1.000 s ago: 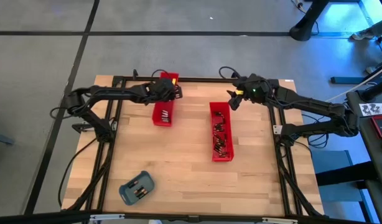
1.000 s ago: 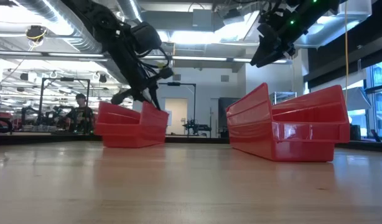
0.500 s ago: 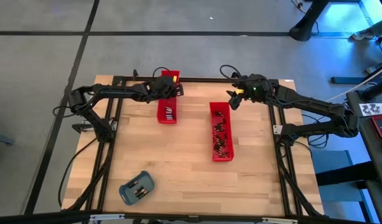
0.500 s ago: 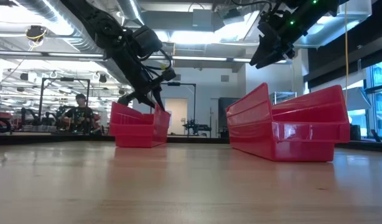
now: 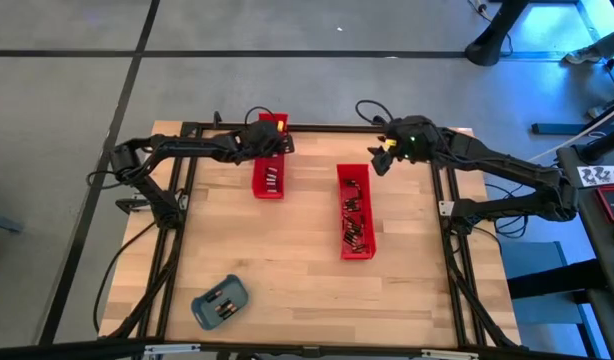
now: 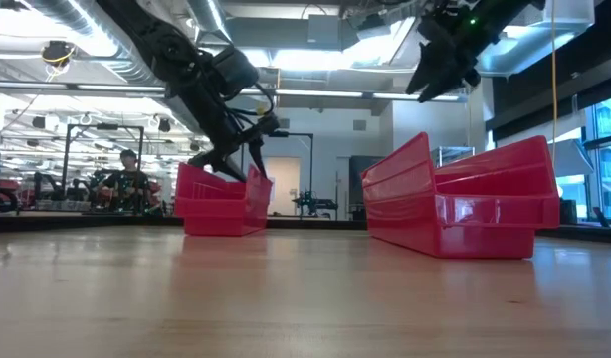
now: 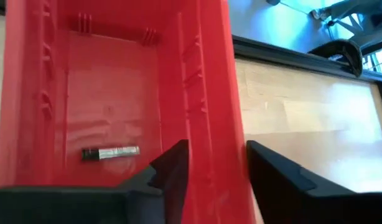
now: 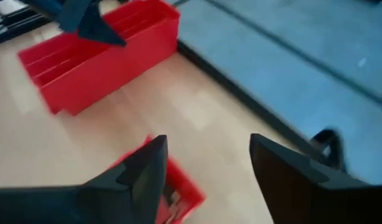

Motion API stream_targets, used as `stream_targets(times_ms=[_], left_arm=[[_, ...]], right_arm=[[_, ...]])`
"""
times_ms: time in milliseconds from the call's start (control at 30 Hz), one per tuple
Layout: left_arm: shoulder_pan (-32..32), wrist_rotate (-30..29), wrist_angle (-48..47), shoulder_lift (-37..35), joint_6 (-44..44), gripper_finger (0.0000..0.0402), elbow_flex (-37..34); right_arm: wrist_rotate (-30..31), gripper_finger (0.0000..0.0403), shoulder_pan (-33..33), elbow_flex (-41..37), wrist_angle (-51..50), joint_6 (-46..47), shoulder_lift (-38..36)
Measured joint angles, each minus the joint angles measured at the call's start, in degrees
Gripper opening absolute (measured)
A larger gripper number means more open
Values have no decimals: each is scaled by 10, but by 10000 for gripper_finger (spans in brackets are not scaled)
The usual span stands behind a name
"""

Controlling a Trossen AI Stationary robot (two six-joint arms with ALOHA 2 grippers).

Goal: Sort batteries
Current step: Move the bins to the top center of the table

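Looking straight down, the pale wooden worktop (image 5: 287, 260) sits in a dark frame on a grey floor, with blue-lit equipment off the far right corner. Two long red trays lie on it: the left tray (image 5: 269, 170) near the far edge and the right tray (image 5: 355, 215) toward the middle, holding a scatter of batteries (image 5: 351, 222). A small blue-grey tray (image 5: 219, 303) rests near the front left corner with a few cells inside. The left pincer (image 5: 278, 146) is over the far end of the left tray; the right pincer (image 5: 380, 160) hovers just beyond the far end of the right tray, apart from the batteries in it. From table height, the worktop runs toward a bright workshop with ceiling ducts, and a person (image 6: 127, 179) sits far back on the left. There the left pincer (image 6: 238, 164) reaches down to the left tray's rim (image 6: 221, 194), while the right pincer (image 6: 432, 80) hangs well above the right tray (image 6: 465, 204). In the left wrist view the dark fingers (image 7: 172, 168) stand spread on either side of the tray's side wall (image 7: 206, 112), not pinching it, and a single battery (image 7: 110, 152) lies on the tray floor just beside the nearer finger. In the right wrist view the fingers (image 8: 144, 171) stand wide apart and hold nothing, above a corner of the right tray (image 8: 178, 186), with the left tray (image 8: 97, 53) farther off.
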Motion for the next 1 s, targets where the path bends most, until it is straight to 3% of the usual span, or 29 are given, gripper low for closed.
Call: stream_targets(times_ms=[167,333,567,800,1000], left_arm=[[7,1,4,-20,18,178,0],[16,4,6,-49,30,184,0],[11,7,12,-105,59,184,3],[-15,19,5,-165,107,184,32],[-35,18,-6,-197,150,184,52]], right_arm=[[-88,276,0,-8,-78,100,1],[-177,290,15,-69,-91,192,5],[-195,291,55,-144,-57,277,20],[-189,289,89,-155,-3,312,87],[-186,223,91,-154,6,346,137]])
